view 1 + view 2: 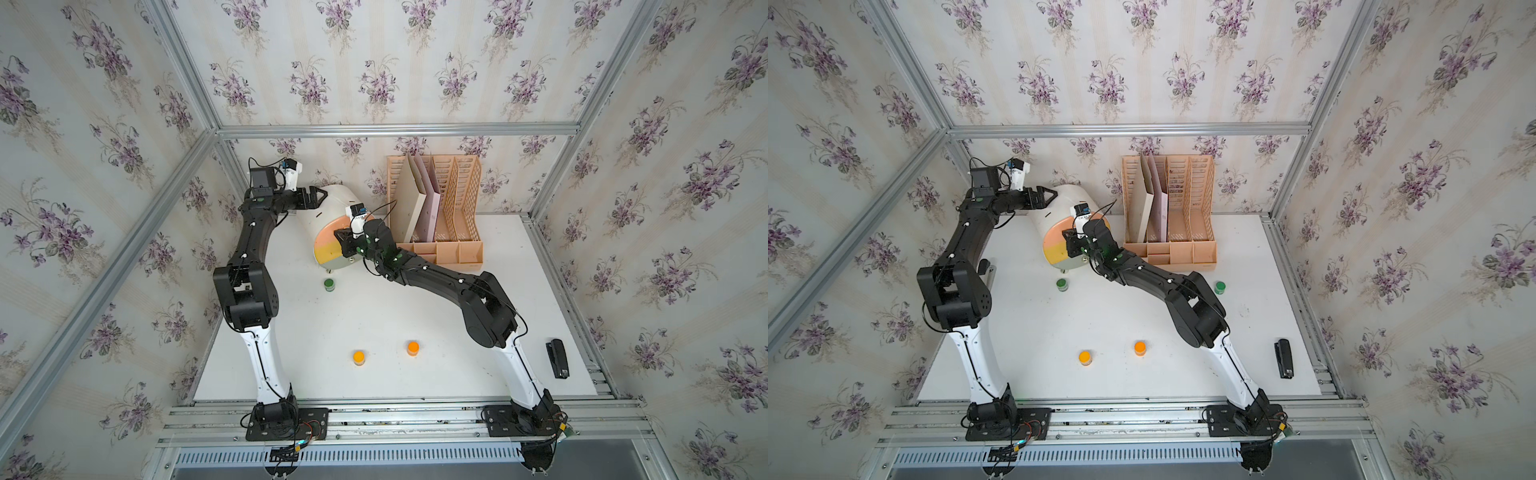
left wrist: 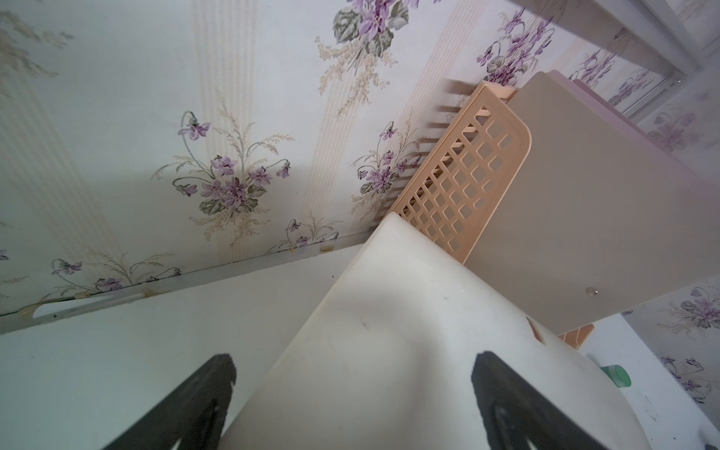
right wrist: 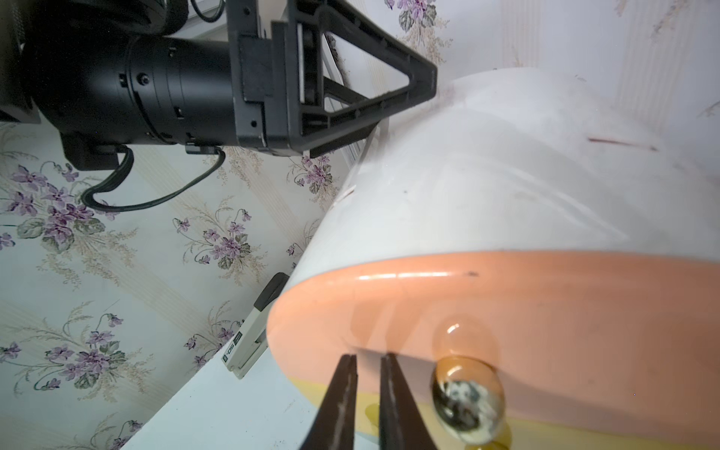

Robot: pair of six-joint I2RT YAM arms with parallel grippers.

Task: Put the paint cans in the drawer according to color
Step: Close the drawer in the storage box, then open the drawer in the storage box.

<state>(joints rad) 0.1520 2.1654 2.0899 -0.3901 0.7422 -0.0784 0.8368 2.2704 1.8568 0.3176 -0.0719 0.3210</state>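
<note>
At drawer (image 3: 545, 311) front: right tool (image 3: 369, 356) narrow, empty, beside knob (image 3: 467, 401); left tool (image 2: 355, 360) wide at its rear; we'd recentre onto knob.

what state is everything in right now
left fingers: open, either side of the chest
right fingers: slightly open, empty, beside the peach drawer's knob
drawers: all three look shut
green cans: upright, lids on
orange cans: upright, lids on
stapler: closed, lying flat
rack: upright, two folders leaning inside
</note>
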